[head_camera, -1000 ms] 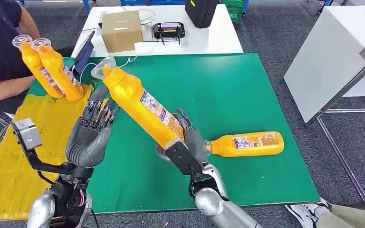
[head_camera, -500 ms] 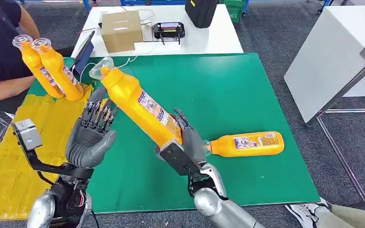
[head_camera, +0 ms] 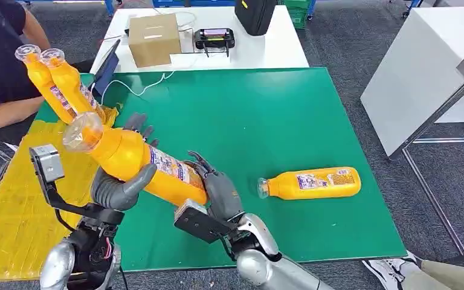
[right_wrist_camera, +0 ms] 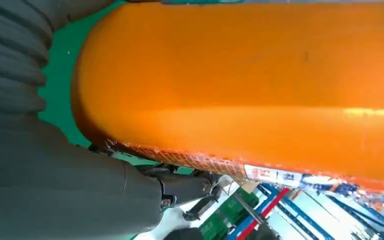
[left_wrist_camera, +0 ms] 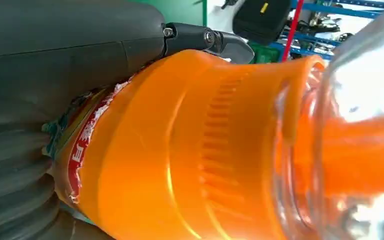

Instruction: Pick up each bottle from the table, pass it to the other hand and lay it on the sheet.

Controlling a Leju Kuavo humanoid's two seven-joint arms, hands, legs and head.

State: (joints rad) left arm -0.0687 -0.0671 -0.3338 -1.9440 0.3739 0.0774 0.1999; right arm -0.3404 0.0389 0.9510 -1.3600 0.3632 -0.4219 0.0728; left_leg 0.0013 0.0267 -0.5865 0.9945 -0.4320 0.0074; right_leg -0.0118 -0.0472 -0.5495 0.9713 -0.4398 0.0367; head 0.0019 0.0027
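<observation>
The tall orange plastic bottle with the clear cap (head_camera: 136,160) now lies slanted between both hands above the green mat (head_camera: 290,115), where a second ago it stood steeply in the right hand alone with the left hand open beside it; it has been tipped lower and swung left, its cap now pointing toward the yellow sheet (head_camera: 12,205); the left hand (head_camera: 121,184) has closed around the bottle's upper body just below the shoulder, thumb curled across the front, and the left wrist view shows the fingers lying over the label; the right hand (head_camera: 214,190) still wraps the base end, fingers curled round it; the handover therefore looks under way but not finished, since both hands grip at once; a second orange bottle (head_camera: 311,183) lies on its side on the mat, well apart, untouched; a person at the sheet's far edge holds two more orange bottles (head_camera: 60,84) upright.
</observation>
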